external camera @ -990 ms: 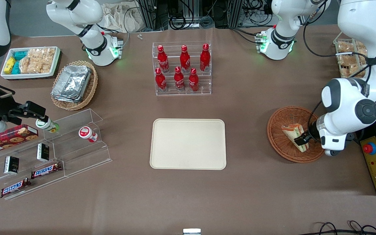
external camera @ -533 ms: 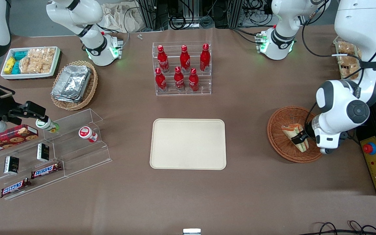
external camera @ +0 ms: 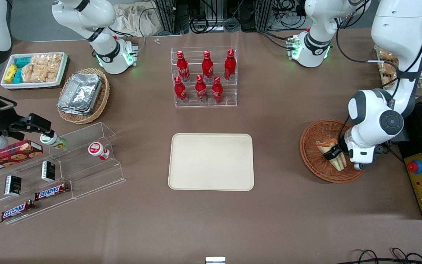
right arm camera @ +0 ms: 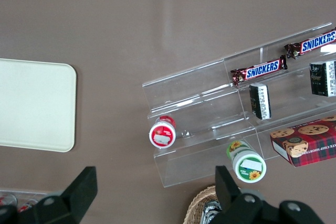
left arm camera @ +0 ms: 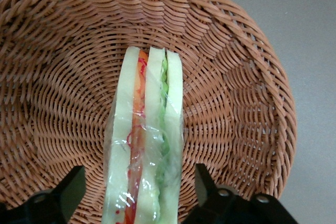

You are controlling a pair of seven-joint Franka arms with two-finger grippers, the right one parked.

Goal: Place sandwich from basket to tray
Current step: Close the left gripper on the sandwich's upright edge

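Observation:
The sandwich [external camera: 322,146], a wrapped wedge with orange-red and green filling, lies in the reddish-brown wicker basket [external camera: 311,156] toward the working arm's end of the table. My gripper [external camera: 331,154] is down in the basket, open, with one finger on each side of the sandwich. In the left wrist view the sandwich [left arm camera: 149,103] stands on edge between my black fingers [left arm camera: 203,184], with a small gap on each side, and the gripper [left arm camera: 137,177] is over the basket's weave [left arm camera: 68,77]. The cream tray [external camera: 211,161] lies bare at the table's middle; it also shows in the right wrist view [right arm camera: 31,103].
A clear rack of red bottles [external camera: 205,77] stands farther from the front camera than the tray. A yellow box with a red button [external camera: 421,179] sits beside the basket. A clear stepped shelf of snacks [external camera: 60,165], a tan basket of foil containers [external camera: 84,93] and a white snack tray [external camera: 35,69] lie toward the parked arm's end.
My arm and gripper have moved mainly down, lowering the open fingers around the sandwich. The sandwich and the basket have not moved.

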